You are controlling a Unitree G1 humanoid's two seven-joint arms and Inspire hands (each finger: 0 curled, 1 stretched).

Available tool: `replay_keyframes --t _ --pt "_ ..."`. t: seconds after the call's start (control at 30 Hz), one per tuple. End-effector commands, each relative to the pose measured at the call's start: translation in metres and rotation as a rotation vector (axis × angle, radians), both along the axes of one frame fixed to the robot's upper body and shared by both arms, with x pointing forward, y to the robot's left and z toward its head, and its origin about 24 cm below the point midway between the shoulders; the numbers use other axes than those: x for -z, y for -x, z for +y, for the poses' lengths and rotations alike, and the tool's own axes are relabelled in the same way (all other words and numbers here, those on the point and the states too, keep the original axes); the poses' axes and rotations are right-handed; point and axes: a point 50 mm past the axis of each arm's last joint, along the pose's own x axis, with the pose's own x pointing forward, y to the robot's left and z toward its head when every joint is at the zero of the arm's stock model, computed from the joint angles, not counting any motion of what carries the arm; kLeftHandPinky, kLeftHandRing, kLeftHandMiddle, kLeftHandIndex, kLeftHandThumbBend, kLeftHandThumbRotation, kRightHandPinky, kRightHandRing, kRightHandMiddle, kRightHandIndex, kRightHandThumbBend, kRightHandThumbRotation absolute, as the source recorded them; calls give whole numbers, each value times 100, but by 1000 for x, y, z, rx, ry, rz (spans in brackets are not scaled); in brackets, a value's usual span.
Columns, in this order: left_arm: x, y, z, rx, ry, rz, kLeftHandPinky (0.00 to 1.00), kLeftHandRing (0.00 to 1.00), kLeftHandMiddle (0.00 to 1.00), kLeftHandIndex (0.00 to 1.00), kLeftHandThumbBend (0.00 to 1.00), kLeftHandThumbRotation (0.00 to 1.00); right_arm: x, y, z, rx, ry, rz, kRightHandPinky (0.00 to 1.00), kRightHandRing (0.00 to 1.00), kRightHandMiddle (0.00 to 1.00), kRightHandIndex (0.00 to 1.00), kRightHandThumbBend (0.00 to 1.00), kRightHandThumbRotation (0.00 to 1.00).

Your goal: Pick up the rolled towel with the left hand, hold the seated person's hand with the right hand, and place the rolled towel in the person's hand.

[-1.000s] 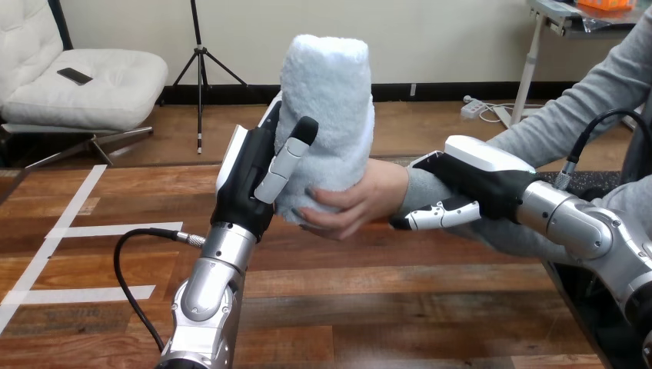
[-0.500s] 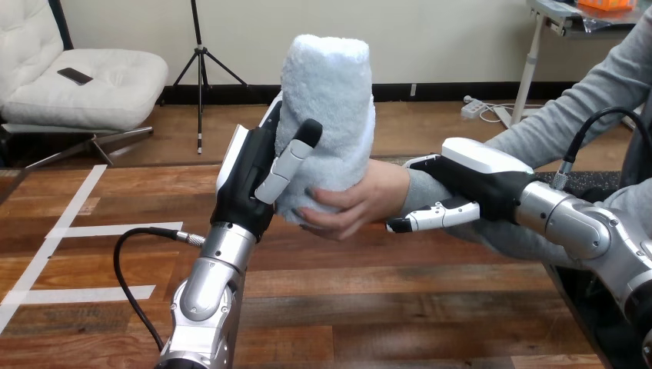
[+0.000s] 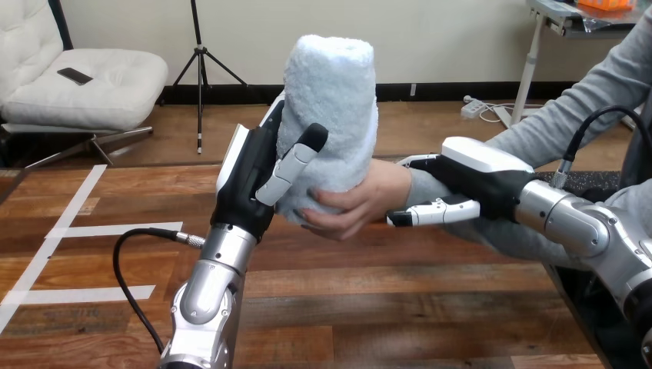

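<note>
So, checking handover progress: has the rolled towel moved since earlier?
Yes: the rolled towel shifted slightly right, toward the person's hand, judged against the fixed white tape.

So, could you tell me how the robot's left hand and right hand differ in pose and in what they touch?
The left hand stands upright, while the right hand lies sideways, reaching toward the view's left. The left hand is curled round the rolled towel; the right hand sits against the person's wrist, and whether it grips cannot be told. Both are raised above the table.
</note>
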Motion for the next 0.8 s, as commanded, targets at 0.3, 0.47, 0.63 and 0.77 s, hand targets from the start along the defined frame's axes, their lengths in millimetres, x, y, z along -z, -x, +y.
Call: replay_keyframes --t 0.3,0.47,0.63,0.77 --pt "-13 13 4 7 0 -130 90 91 92 89 100 95 -33 -7 7 -8 -121 -144 72 81 83 83 97 98" --pt "-12 21 7 -4 8 -151 89 90 91 88 100 97 -34 -6 3 3 -160 -144 73 81 82 83 95 99" --pt "-11 29 10 -15 8 -163 88 90 90 88 99 98 -36 -4 1 11 -201 -148 72 80 82 83 94 99" --pt "-12 35 12 -25 9 -174 88 91 90 87 98 99 -37 -2 -1 13 -232 -154 72 80 82 83 93 100"
